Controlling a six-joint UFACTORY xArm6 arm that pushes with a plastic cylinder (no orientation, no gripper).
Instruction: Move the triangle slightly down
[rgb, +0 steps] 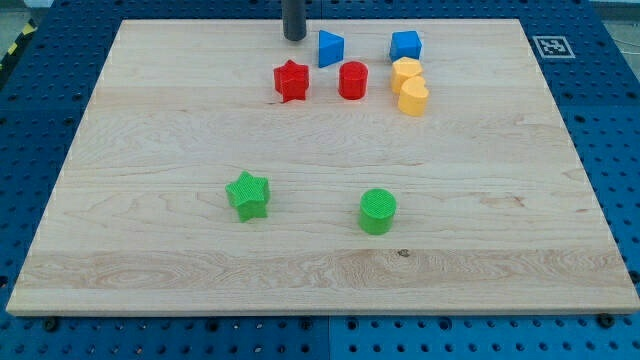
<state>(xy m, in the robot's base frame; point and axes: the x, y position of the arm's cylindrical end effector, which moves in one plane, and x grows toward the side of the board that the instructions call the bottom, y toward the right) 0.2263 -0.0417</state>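
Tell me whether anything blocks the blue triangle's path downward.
My tip sits just left of the blue triangle, nothing between them. Directly below the triangle, the red star and red cylinder flank a narrow gap.

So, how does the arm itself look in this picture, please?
Only the rod shows: a straight, dark grey, round bar that enters from the view's top. My tip is plain and blunt, just to the left of the blue triangle. No cables, markings or pincer are visible.
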